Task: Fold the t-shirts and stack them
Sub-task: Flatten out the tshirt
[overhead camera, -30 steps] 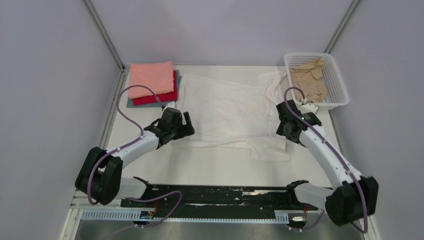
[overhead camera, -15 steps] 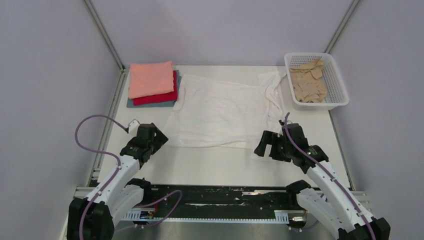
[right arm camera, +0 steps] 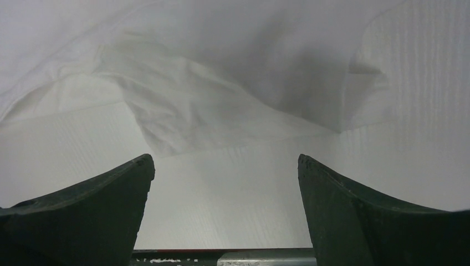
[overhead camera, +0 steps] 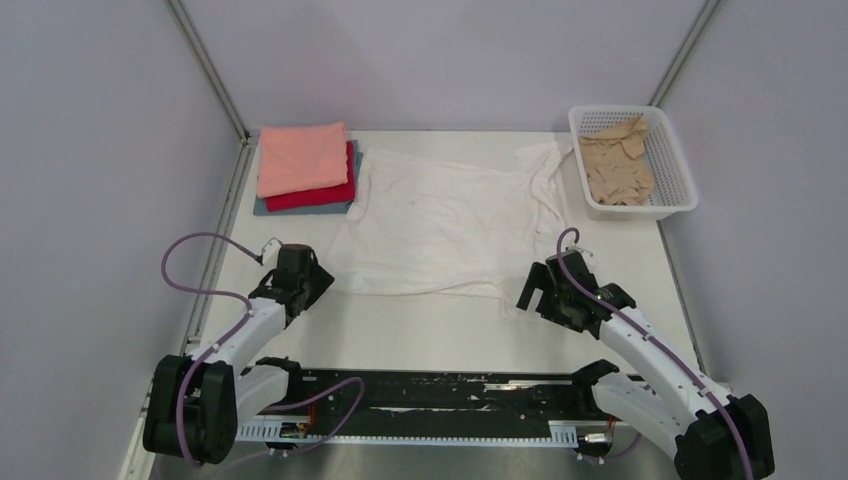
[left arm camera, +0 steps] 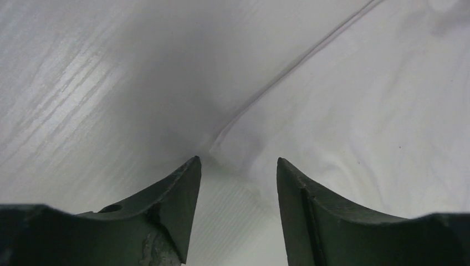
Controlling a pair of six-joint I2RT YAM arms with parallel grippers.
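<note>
Where t-shirts lie, white table, lilac walls.

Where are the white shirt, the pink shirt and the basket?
white shirt (overhead camera: 440,225): top view, middle of its body.
pink shirt (overhead camera: 302,158): top view, centre of the fold.
basket (overhead camera: 679,168): top view, right wall.

1. The big white shirt lies spread flat in front of me.
2. The tan shirt sits crumpled in the basket.
3. Far left: folded pink shirt on red shirt on, I think, grey-blue shirt.
</note>
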